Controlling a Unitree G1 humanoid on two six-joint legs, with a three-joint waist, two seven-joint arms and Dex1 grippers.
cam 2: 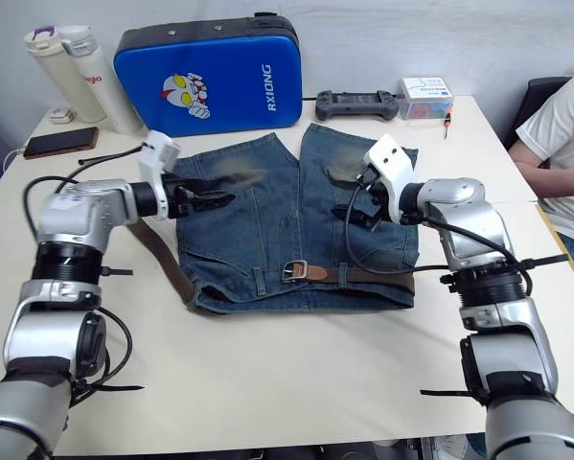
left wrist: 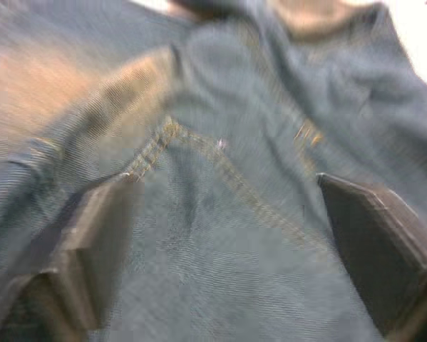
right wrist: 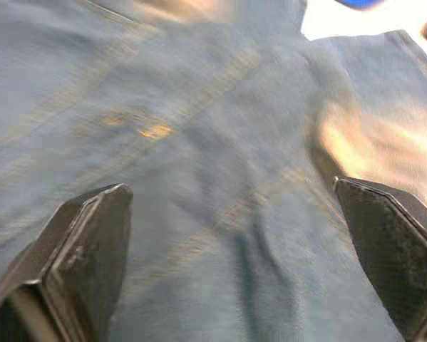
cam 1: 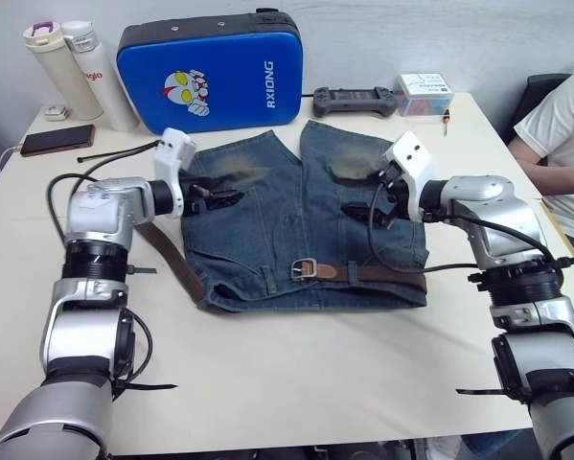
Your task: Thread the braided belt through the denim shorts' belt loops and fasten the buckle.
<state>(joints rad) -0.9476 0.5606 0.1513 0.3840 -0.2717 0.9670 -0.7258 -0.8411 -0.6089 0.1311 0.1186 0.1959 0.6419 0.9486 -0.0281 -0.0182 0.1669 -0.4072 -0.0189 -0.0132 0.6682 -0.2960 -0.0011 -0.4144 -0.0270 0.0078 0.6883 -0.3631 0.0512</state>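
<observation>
The denim shorts [cam 1: 301, 216] lie flat on the bench [cam 1: 296, 364], the braided belt [cam 1: 382, 274] along their waistband with its buckle [cam 1: 304, 269] near the middle. Both the left gripper [cam 1: 215, 197] and the right gripper [cam 1: 368, 213] hover spread just over the shorts' legs, beyond the belt.

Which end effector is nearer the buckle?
Right, narrowly. The right end effector hovers open above the shorts, just beyond the buckle; the left end effector, also open, is farther off diagonally.
</observation>
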